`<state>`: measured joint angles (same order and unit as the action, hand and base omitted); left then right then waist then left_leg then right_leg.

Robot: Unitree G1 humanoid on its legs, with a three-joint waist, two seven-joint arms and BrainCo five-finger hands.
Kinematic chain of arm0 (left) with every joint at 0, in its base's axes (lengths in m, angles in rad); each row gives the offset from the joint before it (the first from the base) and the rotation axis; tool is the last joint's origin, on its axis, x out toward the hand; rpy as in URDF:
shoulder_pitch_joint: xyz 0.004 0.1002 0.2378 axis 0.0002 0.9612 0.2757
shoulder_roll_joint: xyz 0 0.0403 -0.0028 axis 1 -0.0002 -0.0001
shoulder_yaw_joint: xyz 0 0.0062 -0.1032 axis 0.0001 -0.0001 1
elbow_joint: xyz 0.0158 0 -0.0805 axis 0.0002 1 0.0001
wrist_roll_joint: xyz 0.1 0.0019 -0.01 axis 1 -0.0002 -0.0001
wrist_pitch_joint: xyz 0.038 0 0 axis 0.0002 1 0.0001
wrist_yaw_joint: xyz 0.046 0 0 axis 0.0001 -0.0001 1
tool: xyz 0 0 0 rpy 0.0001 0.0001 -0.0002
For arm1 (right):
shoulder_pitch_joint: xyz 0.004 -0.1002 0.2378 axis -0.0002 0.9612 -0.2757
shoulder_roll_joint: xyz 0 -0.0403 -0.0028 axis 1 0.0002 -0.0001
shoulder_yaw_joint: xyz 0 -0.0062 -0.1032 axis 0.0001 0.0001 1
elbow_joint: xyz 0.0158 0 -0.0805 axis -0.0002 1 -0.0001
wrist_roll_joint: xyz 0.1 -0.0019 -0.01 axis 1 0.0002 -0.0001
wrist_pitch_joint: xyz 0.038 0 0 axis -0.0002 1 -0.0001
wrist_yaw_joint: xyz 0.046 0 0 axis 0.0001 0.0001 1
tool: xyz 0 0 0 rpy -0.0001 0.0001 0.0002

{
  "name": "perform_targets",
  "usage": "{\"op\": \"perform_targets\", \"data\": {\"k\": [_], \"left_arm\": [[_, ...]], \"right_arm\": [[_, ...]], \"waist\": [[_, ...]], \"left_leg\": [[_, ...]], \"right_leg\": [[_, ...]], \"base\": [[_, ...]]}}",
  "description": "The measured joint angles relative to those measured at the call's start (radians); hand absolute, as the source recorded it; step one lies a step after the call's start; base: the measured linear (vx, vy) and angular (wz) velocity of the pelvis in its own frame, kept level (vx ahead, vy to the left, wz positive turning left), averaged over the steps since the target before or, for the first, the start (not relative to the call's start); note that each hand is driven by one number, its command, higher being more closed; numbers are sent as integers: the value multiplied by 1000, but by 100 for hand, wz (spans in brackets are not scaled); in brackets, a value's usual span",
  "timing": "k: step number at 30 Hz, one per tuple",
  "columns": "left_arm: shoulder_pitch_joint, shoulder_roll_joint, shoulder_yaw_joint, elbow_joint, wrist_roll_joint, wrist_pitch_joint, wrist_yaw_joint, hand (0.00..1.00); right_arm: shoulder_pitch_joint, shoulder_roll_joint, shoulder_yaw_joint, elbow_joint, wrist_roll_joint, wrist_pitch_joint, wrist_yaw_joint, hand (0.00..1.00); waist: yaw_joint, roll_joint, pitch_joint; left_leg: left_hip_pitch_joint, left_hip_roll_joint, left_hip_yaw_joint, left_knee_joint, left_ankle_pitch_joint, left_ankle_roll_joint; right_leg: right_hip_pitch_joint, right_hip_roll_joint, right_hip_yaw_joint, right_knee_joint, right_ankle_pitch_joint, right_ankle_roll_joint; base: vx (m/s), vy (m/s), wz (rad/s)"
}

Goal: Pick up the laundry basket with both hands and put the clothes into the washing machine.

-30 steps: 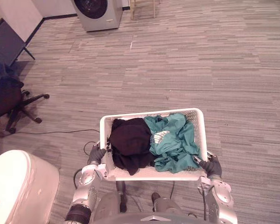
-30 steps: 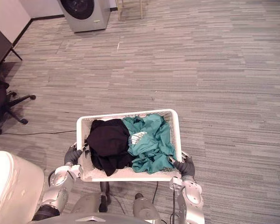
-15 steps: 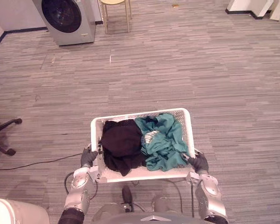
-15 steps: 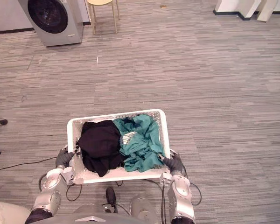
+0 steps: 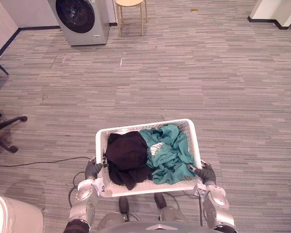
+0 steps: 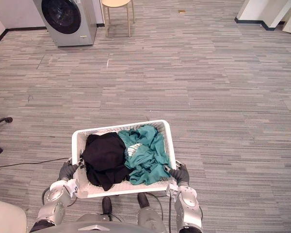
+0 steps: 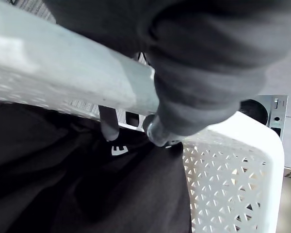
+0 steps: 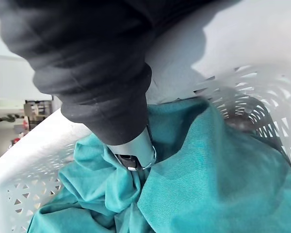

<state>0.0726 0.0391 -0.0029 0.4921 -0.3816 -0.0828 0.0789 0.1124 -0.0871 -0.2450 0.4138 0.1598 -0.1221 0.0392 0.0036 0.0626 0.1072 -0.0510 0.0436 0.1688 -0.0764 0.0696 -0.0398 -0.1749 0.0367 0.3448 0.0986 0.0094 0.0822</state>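
The left hand (image 5: 93,170) was curled over the left side rim of the laundry basket (image 5: 101,145), one silver finger hooked down inside against the black garment (image 5: 127,156). The right hand (image 5: 205,173) gripped the opposite rim in the same way, a finger reaching in beside the teal garment (image 5: 169,154). The white basket hung between the two hands above the striped floor (image 5: 223,87), with both clothes inside it. The washing machine (image 5: 82,19) stood well apart at the far wall, next to a stool (image 5: 129,3). The dark wrist covers hid most of each hand's fingers, and the machine's top was cut off.
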Motion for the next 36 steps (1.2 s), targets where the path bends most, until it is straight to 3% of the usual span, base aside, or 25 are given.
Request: {"op": "perform_targets", "data": {"k": [4, 12, 17, 22, 25, 26, 27, 29, 31, 33, 35, 36], "left_arm": [[-4, 5, -17, 26, 0, 0, 0, 100], [-10, 62, -148, 178, -2, 16, -22, 100], [-38, 66, -153, 189, -29, 15, -28, 100], [-38, 68, -151, 180, -48, 16, -27, 100], [-38, 64, -151, 131, -57, 17, -24, 100], [-36, 64, -151, 105, -64, 17, -20, 100], [-37, 69, -142, 95, -70, 17, -18, 100], [-40, 79, -104, 66, -77, 17, -15, 100], [-55, 87, -51, 57, -89, 11, -10, 100], [-84, 88, -28, 57, -94, 8, 3, 100], [-118, 90, -14, 59, -93, 8, 3, 100], [-155, 84, -11, 73, -93, 8, 4, 100]], "right_arm": [[34, 1, -1, 6, 5, -4, 3, 100], [182, 6, -19, 121, 102, 1, 47, 100], [172, -8, -12, 116, 121, 17, 52, 100], [138, -25, -3, 121, 121, 25, 52, 100], [103, -40, -10, 122, 121, 40, 48, 100], [97, -40, -14, 118, 121, 40, 47, 100], [83, -38, -10, 112, 121, 41, 47, 100], [31, -35, 16, 113, 121, 41, 47, 100], [-29, -31, 42, 112, 121, 39, 47, 100], [-82, -29, 45, 112, 119, 39, 46, 100], [-103, -25, 43, 109, 120, 34, 43, 100], [-124, -27, 32, 106, 121, 22, 39, 100]], "waist": [[-4, 4, -3], [-43, 8, -11], [-38, 2, -22], [-10, 0, -22], [-3, -21, -7], [-3, -39, 7], [-4, -55, 20], [-3, -65, 40], [-1, -72, 61], [-1, -72, 72], [-19, -91, 80], [-42, -90, 113]], "left_leg": [[3, 1, 3, 0, 0, 0], [49, 4, 38, -7, -10, -6], [25, 1, 55, -8, -14, -5], [-47, -18, 47, -8, -6, 3], [-88, -67, 43, 32, -12, 40], [-97, -91, 22, 75, -23, 59], [-88, -117, -12, 94, -40, 82], [-77, -117, -50, 100, -49, 96], [-90, -97, -61, 118, -71, 127], [-84, -85, -71, 85, -85, 136], [-73, -111, -80, 58, -87, 141], [-60, -115, -75, 73, -73, 115]], "right_leg": [[2, 0, 2, 0, 0, 0], [40, 3, 30, -8, 3, 1], [36, -10, 23, -41, 15, 6], [-19, -45, -28, -36, 5, 20], [-91, -96, -80, 116, -90, 61], [-107, -121, -94, 222, -146, 91], [-113, -137, -91, 322, -157, 94], [-202, -108, -84, 500, -140, 73], [-250, -60, -118, 508, -197, 65], [-269, -10, -175, 373, -187, 47], [-264, -15, -219, 195, -132, 17], [-242, -20, -218, 165, -25, -9]], "base": [[0, 0, 0], [-13, -3, -13], [-69, 1, 2], [-25, 10, 34], [67, 93, 81], [68, 44, 95], [54, 40, 95], [103, 48, 63], [110, -4, 45], [124, -71, 40], [195, -86, 57], [349, -100, 50]]}}
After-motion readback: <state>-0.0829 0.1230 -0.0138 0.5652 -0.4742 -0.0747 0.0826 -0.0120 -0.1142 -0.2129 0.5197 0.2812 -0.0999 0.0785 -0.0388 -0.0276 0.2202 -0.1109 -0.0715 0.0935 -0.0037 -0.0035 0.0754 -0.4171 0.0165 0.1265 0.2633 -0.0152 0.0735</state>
